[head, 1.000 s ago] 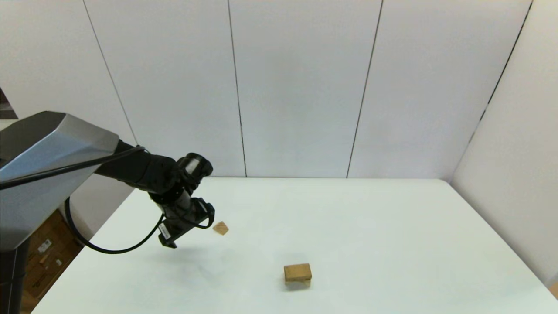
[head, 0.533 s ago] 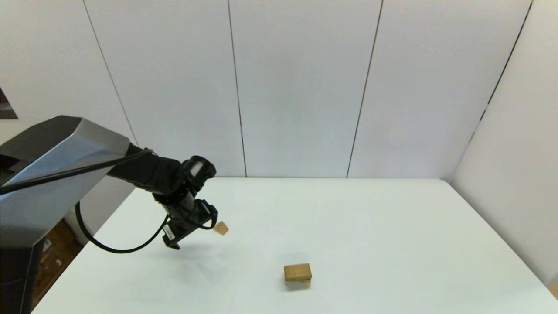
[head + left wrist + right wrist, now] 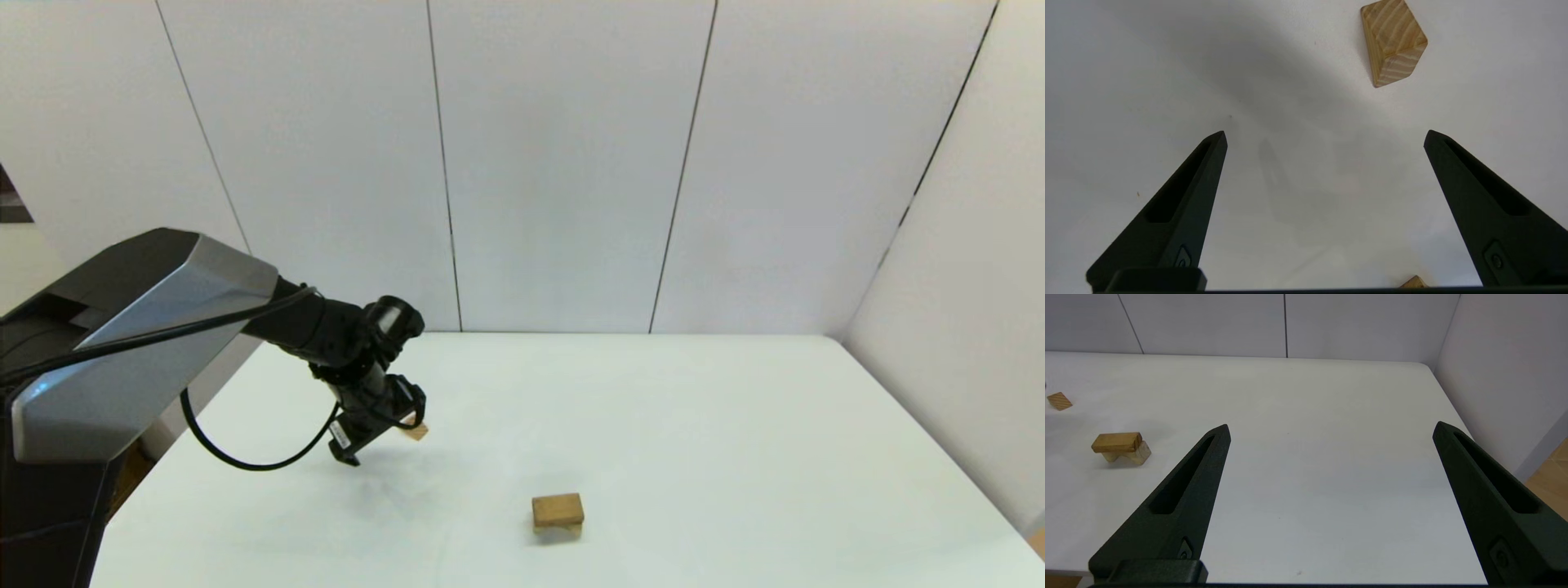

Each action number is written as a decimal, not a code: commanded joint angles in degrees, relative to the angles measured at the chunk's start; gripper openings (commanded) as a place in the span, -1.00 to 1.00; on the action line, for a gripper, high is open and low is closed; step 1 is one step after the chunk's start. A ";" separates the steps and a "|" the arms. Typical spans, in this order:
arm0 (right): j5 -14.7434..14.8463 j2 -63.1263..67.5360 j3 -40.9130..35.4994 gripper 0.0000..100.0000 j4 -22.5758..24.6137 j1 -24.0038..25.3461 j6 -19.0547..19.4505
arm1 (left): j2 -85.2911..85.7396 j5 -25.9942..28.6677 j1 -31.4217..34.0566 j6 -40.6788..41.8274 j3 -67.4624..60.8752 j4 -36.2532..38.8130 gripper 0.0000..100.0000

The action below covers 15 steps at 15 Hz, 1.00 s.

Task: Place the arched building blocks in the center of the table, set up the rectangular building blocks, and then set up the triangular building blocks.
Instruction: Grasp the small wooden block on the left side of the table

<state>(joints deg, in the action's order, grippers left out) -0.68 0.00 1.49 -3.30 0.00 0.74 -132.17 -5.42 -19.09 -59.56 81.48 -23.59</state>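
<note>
White rectangular desk (image 3: 694,425): left gripper (image 3: 1325,136), fingers spread wide, empty, advancing since a second ago toward small tan grain-striped wedge (image 3: 1392,43) near left edge; pickup pending. Darker flat slab (image 3: 558,508) sitting atop pale arched block (image 3: 1128,456) toward near edge. Right gripper (image 3: 1331,428) parking wide apart off desk's near right corner.

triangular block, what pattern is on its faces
The triangular block is tan wood with pale, curved grain stripes, clearest in the left wrist view.

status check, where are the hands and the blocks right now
Left hand open, over the table, short of the triangular block. Right hand open, parked, empty. Rectangular slab sits on arched block. Nothing in the way.
</note>
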 commanded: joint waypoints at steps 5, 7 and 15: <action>-0.02 0.00 0.01 1.00 -0.04 0.00 0.05 | -0.63 -1.25 -0.42 -4.33 -3.17 6.27 1.00; -0.02 0.00 0.01 1.00 -0.04 0.00 0.05 | -0.54 -1.08 -0.42 -5.48 -3.70 7.42 1.00; -0.02 0.00 0.01 1.00 -0.04 0.00 0.05 | -2.30 -0.64 -0.51 -10.31 0.26 6.27 1.00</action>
<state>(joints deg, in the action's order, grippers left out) -0.68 0.00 1.49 -3.30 0.00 0.74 -133.49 -6.01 -19.54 -68.85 80.29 -16.81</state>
